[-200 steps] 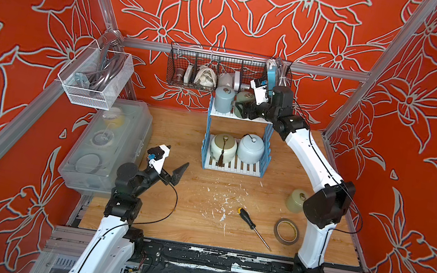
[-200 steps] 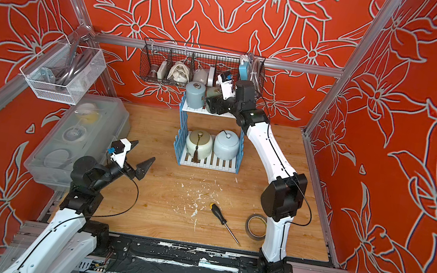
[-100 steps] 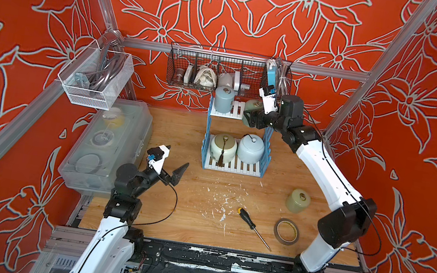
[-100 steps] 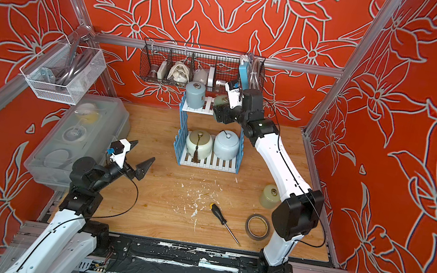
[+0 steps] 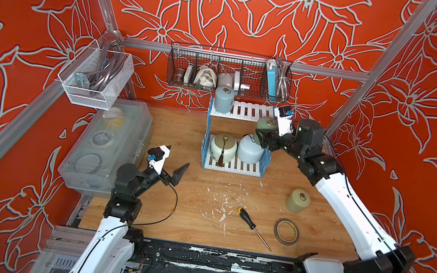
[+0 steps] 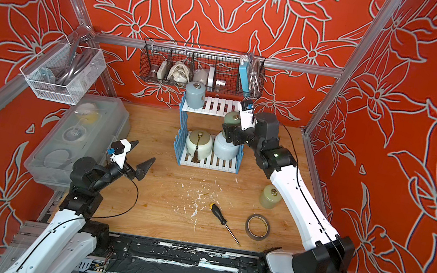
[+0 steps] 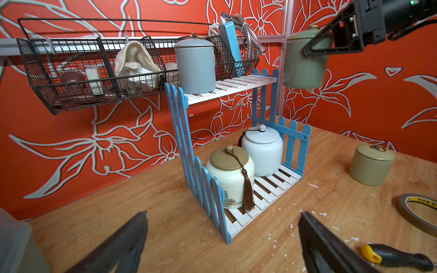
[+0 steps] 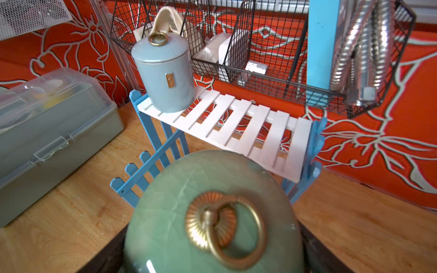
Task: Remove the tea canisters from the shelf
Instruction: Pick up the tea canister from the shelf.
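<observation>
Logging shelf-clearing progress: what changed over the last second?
The right gripper, shut on the sage green canister, carried it off the top tier of the shelf toward the front. The left gripper stayed open and still; the grey-blue canister, the two round canisters and the yellow-green canister did not move.

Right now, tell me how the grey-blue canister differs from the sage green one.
The grey-blue canister stands on the top board of the shelf; the sage green canister hangs in the air, off the shelf. The grey-blue canister is untouched; the sage green canister is clamped in the right gripper. Both are slim lidded cylinders with a brass ring on top.
</observation>
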Controlling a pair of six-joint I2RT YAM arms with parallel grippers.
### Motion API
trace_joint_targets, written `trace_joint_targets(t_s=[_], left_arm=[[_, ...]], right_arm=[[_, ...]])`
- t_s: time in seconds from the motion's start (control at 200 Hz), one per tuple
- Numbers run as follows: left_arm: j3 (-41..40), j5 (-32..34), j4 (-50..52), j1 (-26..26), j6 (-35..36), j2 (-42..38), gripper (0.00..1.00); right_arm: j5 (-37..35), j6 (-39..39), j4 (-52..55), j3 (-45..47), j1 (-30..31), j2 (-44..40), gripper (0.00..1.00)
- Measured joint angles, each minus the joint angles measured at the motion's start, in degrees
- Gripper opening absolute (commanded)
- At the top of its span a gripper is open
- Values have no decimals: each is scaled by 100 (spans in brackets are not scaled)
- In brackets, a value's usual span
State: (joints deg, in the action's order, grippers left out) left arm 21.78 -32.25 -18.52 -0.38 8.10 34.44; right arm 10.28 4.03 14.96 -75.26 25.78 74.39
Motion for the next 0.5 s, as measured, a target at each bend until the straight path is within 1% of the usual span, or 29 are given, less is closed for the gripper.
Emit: trace_joint_targets(t_s=[0.28, 0.5], left_arm=[[-15, -20, -2, 0, -2, 90, 99], [-15, -20, -4, 0, 0, 87, 99]], right_arm=[[-393, 101, -227, 1506, 0, -1207, 62], [-732, 149, -446, 2496, 0, -1917, 62]])
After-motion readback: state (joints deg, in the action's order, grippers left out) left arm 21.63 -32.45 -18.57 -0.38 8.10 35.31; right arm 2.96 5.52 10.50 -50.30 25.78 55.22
